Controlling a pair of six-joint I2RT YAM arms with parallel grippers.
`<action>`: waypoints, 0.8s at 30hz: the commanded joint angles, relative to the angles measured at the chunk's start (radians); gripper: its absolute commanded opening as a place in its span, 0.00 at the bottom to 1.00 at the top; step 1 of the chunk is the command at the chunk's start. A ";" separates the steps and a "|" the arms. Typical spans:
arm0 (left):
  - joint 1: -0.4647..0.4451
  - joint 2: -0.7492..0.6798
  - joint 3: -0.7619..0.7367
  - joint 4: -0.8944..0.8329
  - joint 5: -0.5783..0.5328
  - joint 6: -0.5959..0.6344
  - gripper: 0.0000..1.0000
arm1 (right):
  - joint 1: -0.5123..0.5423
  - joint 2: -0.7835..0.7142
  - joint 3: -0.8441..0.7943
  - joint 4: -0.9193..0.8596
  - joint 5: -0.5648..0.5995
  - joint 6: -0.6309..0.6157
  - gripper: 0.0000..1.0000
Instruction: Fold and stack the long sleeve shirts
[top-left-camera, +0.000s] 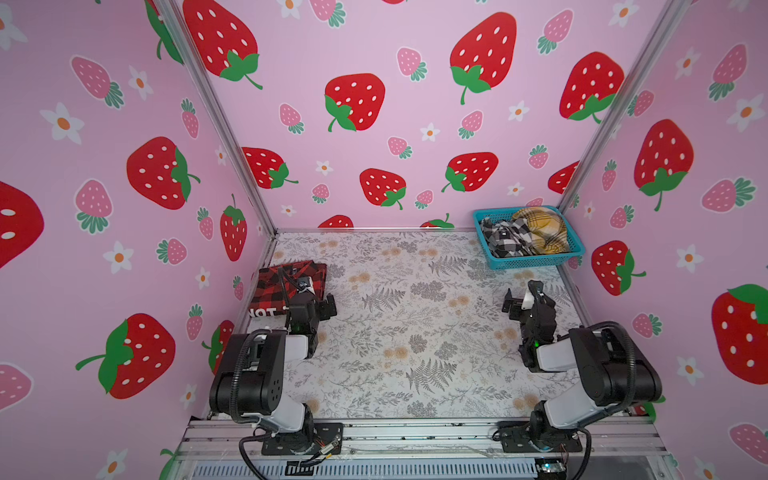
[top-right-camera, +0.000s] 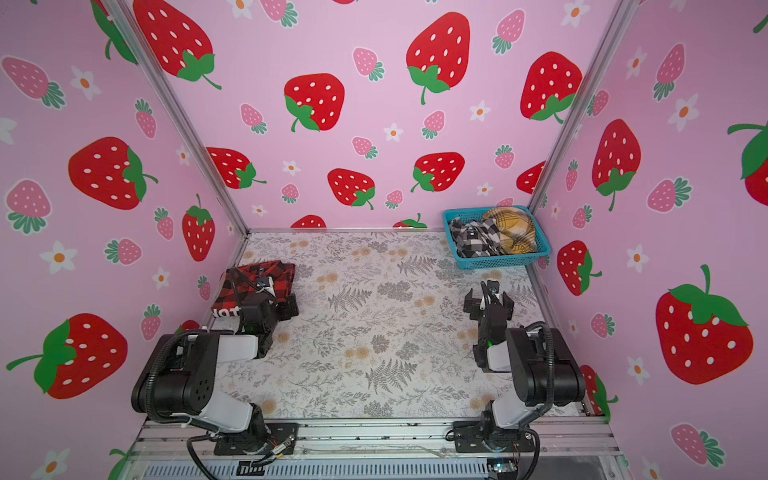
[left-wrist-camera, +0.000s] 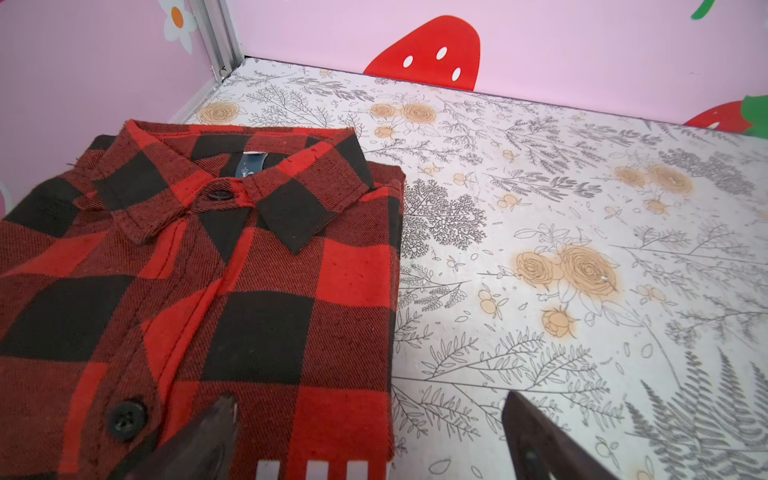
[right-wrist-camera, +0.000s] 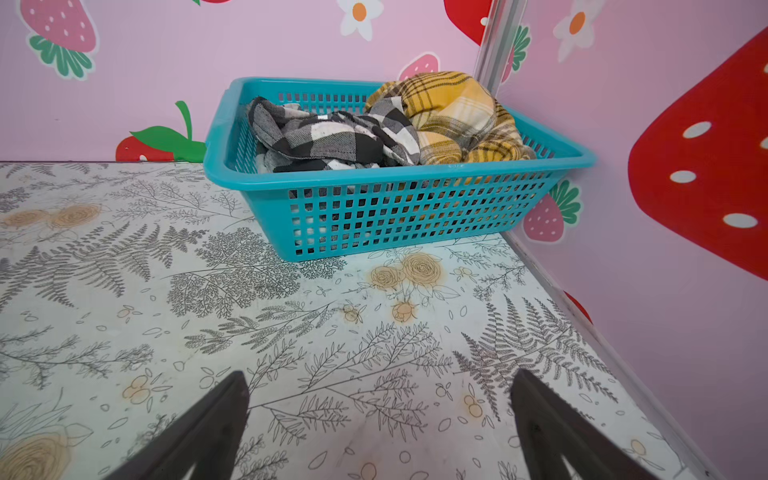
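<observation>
Red-and-black shirt (left-wrist-camera: 187, 270) folded flat, collar buttoned, far left on table (top-left-camera: 415, 332). Left gripper (left-wrist-camera: 370, 399) spread wide over its right edge, empty. Right gripper (right-wrist-camera: 380, 374) spread, empty, facing teal basket (right-wrist-camera: 395, 178) far right: crumpled black-and-white shirt (right-wrist-camera: 324, 137), mustard shirt (right-wrist-camera: 457, 112) inside.

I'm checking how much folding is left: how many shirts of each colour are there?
Red-and-black shirt: 1, folded on the table
Black-and-white shirt: 1, crumpled in the basket
Yellow shirt: 1, crumpled in the basket
Total: 3
</observation>
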 joint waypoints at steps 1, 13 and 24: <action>-0.029 -0.001 0.019 0.039 -0.047 0.042 0.99 | 0.008 -0.004 -0.012 0.047 -0.001 -0.024 1.00; -0.024 0.002 0.026 0.028 -0.034 0.040 0.99 | 0.008 -0.004 -0.009 0.045 -0.001 -0.024 1.00; -0.019 0.002 0.027 0.023 -0.026 0.037 0.99 | 0.008 -0.003 -0.009 0.045 -0.001 -0.026 1.00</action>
